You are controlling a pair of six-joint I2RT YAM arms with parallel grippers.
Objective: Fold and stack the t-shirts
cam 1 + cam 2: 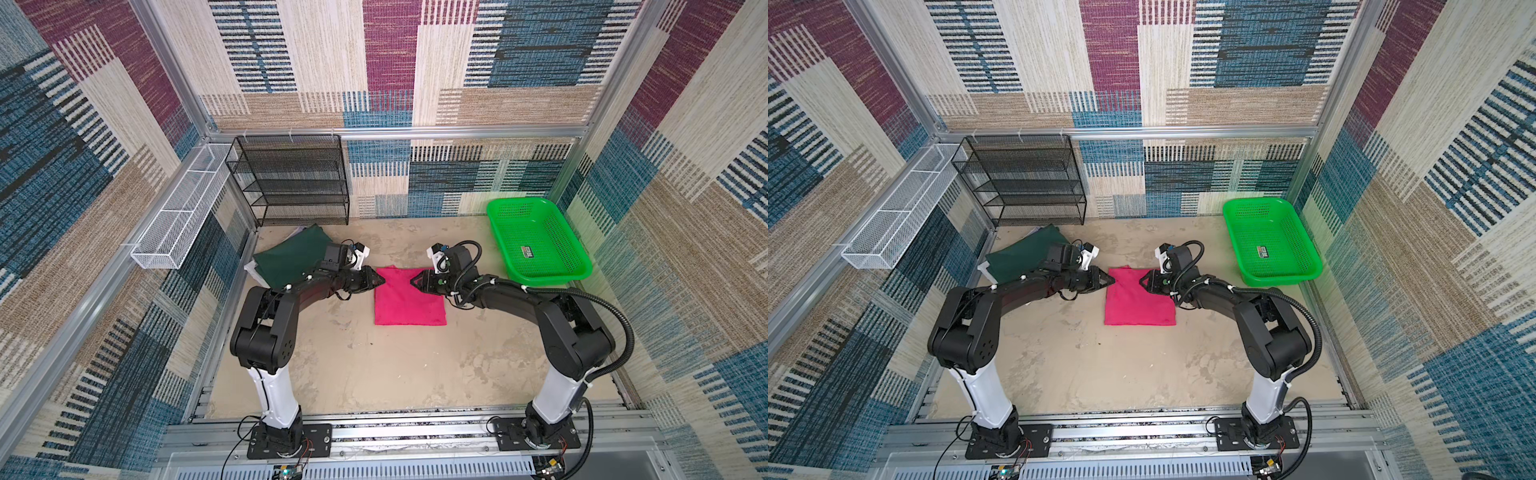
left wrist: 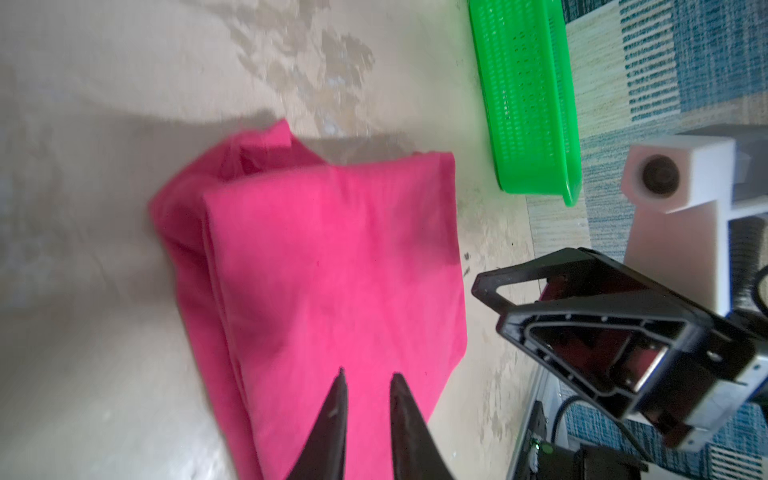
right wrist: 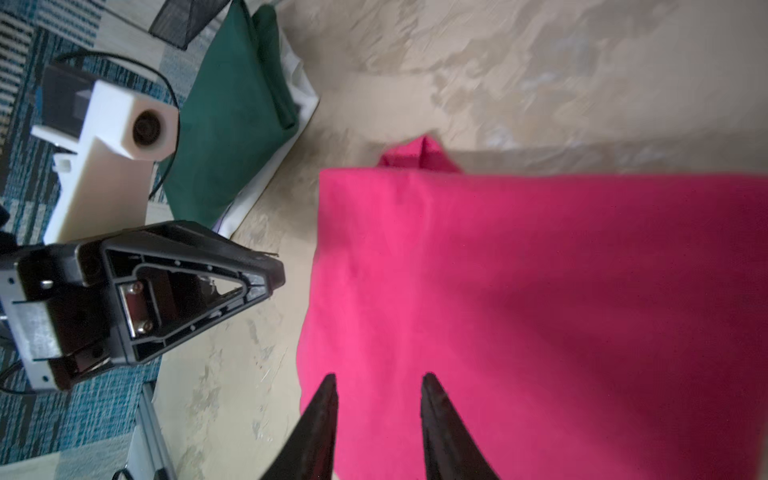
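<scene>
One sticker (image 1: pixel 526 252) on the green basket (image 1: pixel 548 226) — print too small to read.

My two top views look steeply down from high overhead on the whole table (image 1: pixel 374 374), while my wrist cameras sit close behind the left gripper (image 2: pixel 368 372) and right gripper (image 3: pixel 380 375), facing each other across the shared pink t-shirt (image 2: pixel 332 270).

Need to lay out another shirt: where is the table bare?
Widest bare patch: the table between the pink t-shirt and the arm bases. Also behind that shirt, between black rack and green basket. Crowded: left claw and right claw flanking it, and the dark green t-shirt far left.
</scene>
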